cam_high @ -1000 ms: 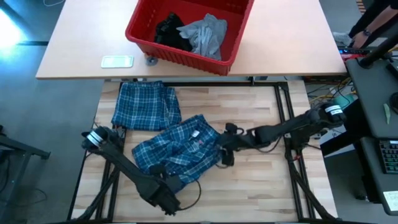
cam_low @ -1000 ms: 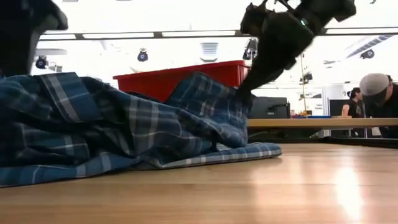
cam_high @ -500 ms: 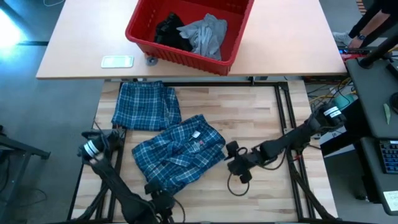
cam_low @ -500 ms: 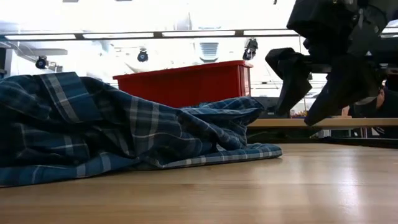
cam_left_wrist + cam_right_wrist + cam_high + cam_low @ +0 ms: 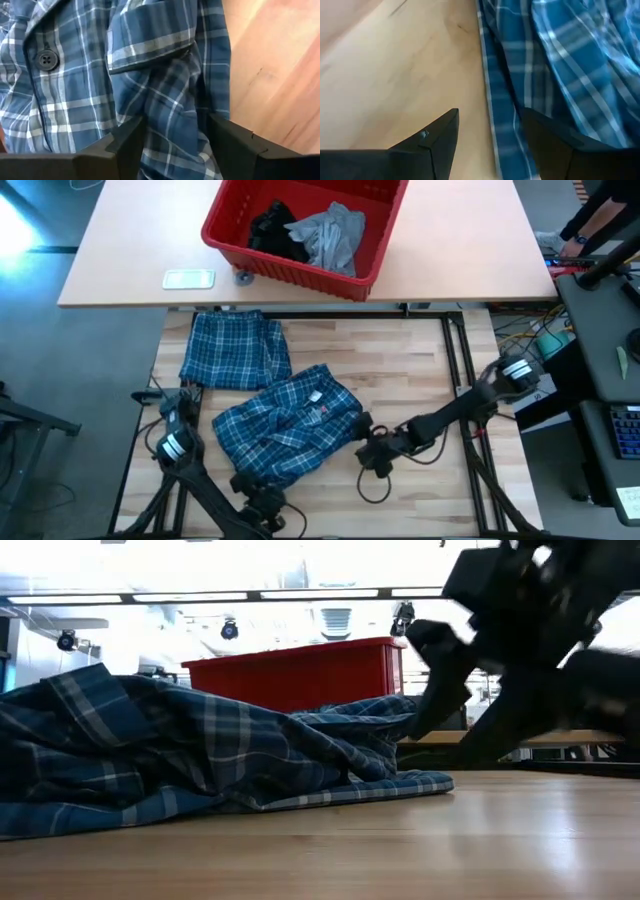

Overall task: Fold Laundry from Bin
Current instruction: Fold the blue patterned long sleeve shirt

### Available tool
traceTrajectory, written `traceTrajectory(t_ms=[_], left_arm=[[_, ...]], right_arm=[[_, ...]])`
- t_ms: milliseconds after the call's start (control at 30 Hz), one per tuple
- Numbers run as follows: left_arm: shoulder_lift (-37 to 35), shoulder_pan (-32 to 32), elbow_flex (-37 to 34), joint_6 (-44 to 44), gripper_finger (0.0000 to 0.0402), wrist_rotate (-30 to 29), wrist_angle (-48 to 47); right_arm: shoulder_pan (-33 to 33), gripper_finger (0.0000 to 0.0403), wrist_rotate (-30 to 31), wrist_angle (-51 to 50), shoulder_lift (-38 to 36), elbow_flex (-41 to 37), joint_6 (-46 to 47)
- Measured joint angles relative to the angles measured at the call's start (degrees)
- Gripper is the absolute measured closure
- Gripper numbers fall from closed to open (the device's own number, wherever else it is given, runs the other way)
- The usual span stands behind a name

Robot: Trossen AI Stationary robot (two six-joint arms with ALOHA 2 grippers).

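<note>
Laundry items visible: four. Nearest the front table edge, one blue-and-white plaid button shirt lies crumpled on the light wooden slat table, collar label facing up.

The left gripper sits at the shirt's near edge. In the left wrist view, its two dark fingers stand moderately apart with plaid cloth lying between them; no pinch on the cloth is visible.

The right gripper is just beside the shirt's right edge. In the right wrist view, its fingers are parted over the hem, one above bare wood, gripping nothing.

Farther back, one folded blue plaid garment lies flat near the table's far left corner.

Beyond it, on a tan desk, stands one red rectangular plastic bin. It holds two items side by side: one small black garment and one light grey T-shirt.
</note>
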Motion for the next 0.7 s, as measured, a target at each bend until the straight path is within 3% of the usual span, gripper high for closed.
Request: traceTrajectory(t_ms=[100,267,367,700], left_arm=[[0.26,0.32,1.36,-0.06,0.0233,1.88,-0.58],[0.00,0.10,2.88,-3.17,0.0330,4.49,-2.00],[-0.24,-0.38,4.01,-3.58,0.0387,5.03,-2.84],[-0.24,-1.75,4.29,-4.34,0.0399,6.88,-5.13]], right_arm=[[-0.83,0.0195,0.64,5.88,4.77,0.45,-3.58],[-1.13,0.0215,10.19,5.04,8.99,5.97,-1.61],[-1.15,0.0221,8.12,1.46,8.96,9.62,1.25],[-3.15,0.0205,2.93,-2.45,11.43,14.46,2.14]])
